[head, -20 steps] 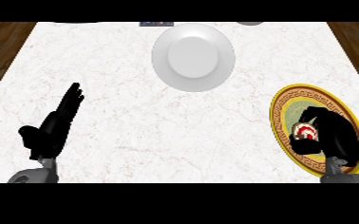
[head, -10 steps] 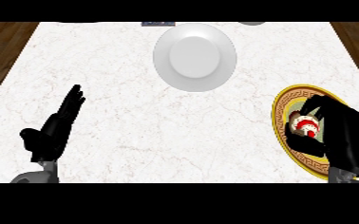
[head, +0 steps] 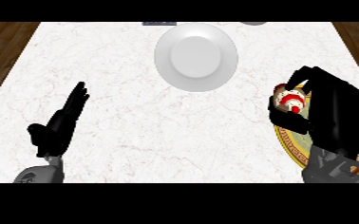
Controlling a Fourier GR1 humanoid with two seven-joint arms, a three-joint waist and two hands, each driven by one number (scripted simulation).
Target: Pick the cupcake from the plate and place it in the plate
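The right hand [head: 324, 111] curls round the frosted cupcake [head: 289, 99] above a gold-rimmed plate [head: 294, 144]. The left hand [head: 60, 126] rests straight-fingered on veined marble [head: 126, 90], with a smooth round white plate [head: 196, 57] beyond.

Bare white marble counter [head: 140, 123] lies on every side of the round white plate [head: 196, 56]. Between that plate and the black right hand [head: 329, 109], curled round the red-and-white cupcake [head: 289, 99], nothing stands. The open black left hand [head: 61, 123] rests well left of the white plate.

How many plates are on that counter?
2: a plain white plate at the far middle, and a gold-rimmed plate at the right edge, mostly hidden under the right hand holding the cupcake.
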